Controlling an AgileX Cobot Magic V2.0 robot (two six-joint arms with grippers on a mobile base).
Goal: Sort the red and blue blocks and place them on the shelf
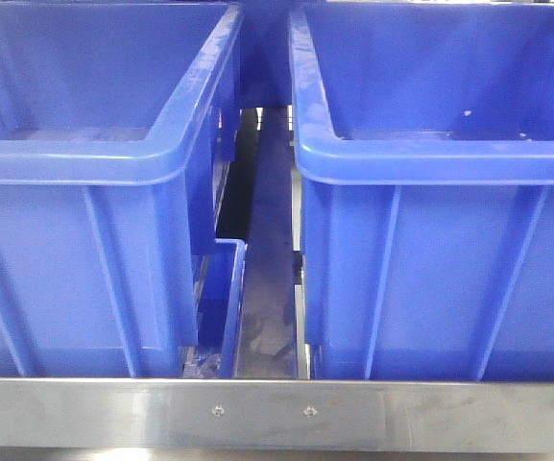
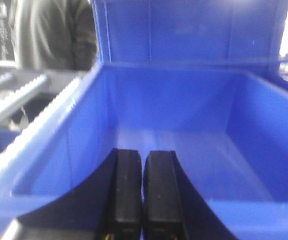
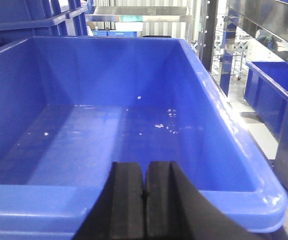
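Two big blue bins behind shelf rail — both grippers closed, empty, over bins.

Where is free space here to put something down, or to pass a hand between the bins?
Both bin floors are bare: left bin, right bin. Between them runs only a narrow gap, partly filled by a smaller blue bin behind the steel front rail; tight for a hand.

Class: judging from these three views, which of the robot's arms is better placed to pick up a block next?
Neither: both the left gripper and right gripper are shut, empty, each facing an empty bin; no block shows.
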